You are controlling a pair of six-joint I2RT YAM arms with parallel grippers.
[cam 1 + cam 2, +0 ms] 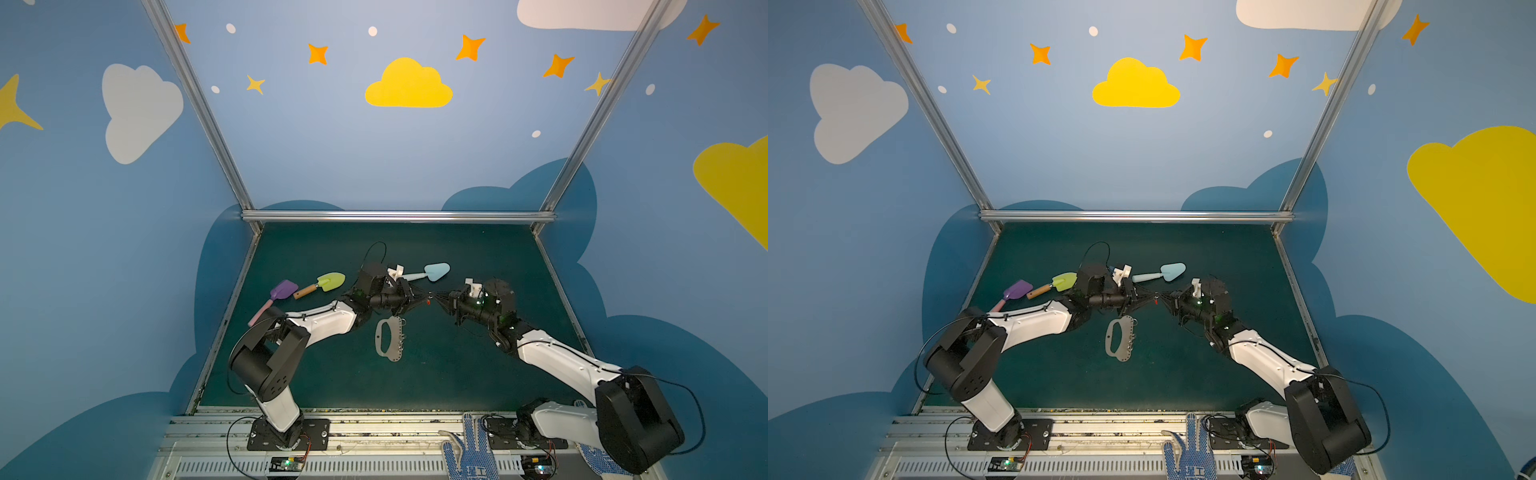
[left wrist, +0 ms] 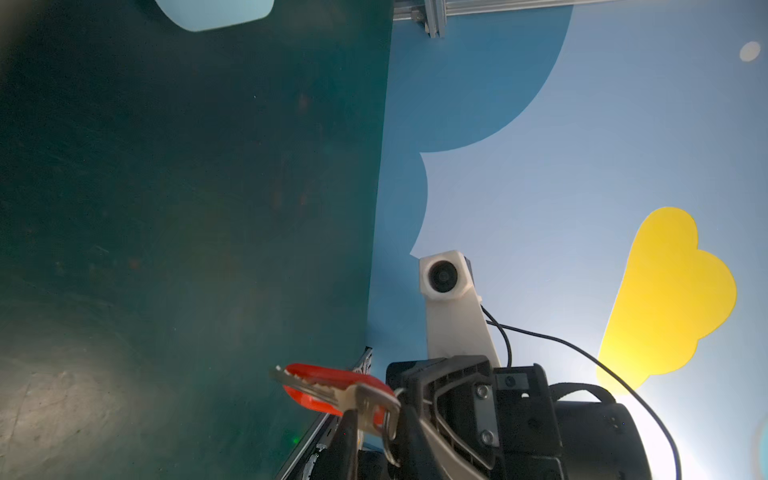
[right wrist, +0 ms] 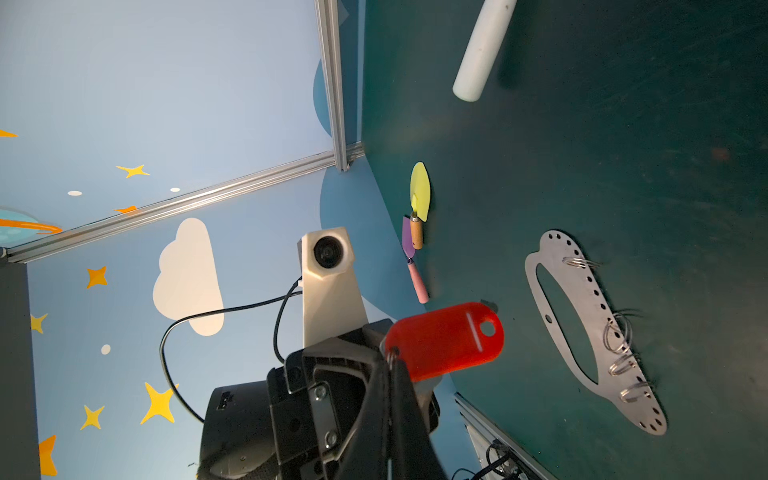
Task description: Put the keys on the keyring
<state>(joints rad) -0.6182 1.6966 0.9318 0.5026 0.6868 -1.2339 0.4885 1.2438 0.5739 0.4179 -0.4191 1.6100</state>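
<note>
- The dark green table mat (image 1: 457,374) shows whole only in both top views. The wrist views catch scuffed, scratched patches of it.
- The left gripper (image 1: 420,297) and right gripper (image 1: 436,296) meet tip to tip in mid-air above the mat, just beyond the keyring. From above, their tips are too small to read.
- In the left wrist view, the left gripper's dark fingers (image 2: 347,449) stand narrowly apart on either side of the key's head. Whether they press it I cannot tell.
- In the right wrist view, the right gripper's jaws are fully closed, pinching the thin wire loop at the tag's end.
- Three pastel plastic toys lie farther back: a blue shovel (image 1: 436,271), a green shovel (image 1: 331,281) and a purple shovel (image 1: 284,289).
- The keyring (image 1: 397,338), a flat grey metal plate with an oval cut-out, lies on the mat. The right wrist view makes plain its row of holes and its wire rings.
- The keys (image 2: 324,376) hang between the grippers, clear of the mat. They are a red speck from above, a toothed silver key against a translucent red tag in the left wrist view, and the tag alone in the right wrist view.
</note>
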